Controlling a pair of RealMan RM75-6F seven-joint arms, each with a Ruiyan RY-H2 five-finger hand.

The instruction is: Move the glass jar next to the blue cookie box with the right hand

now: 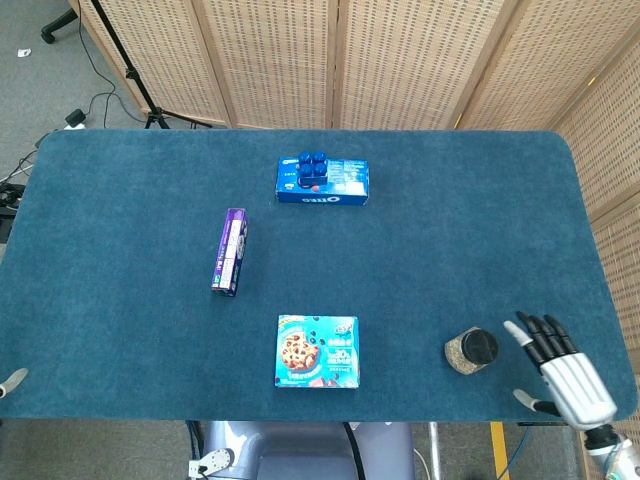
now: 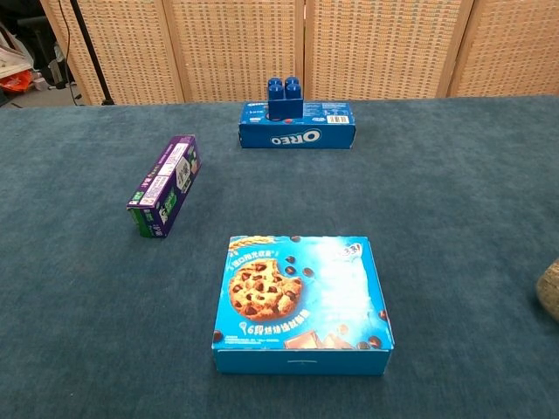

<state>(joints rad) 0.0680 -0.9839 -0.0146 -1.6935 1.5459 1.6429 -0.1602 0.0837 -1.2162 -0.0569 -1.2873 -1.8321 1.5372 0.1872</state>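
The glass jar (image 1: 471,351), with a black lid and grainy contents, stands upright near the table's front right; in the chest view only a sliver of the jar (image 2: 551,289) shows at the right edge. The blue cookie box (image 1: 317,351) lies flat at the front centre, well left of the jar, and fills the middle of the chest view as the cookie box (image 2: 301,301). My right hand (image 1: 560,372) hovers just right of the jar, fingers spread, holding nothing and not touching it. Only a fingertip of my left hand (image 1: 11,380) shows at the front left edge.
A blue Oreo box (image 1: 322,182) with a blue toy block (image 1: 313,165) on top lies at the back centre. A purple box (image 1: 230,251) lies left of centre. Wicker screens stand behind the blue table (image 1: 450,230).
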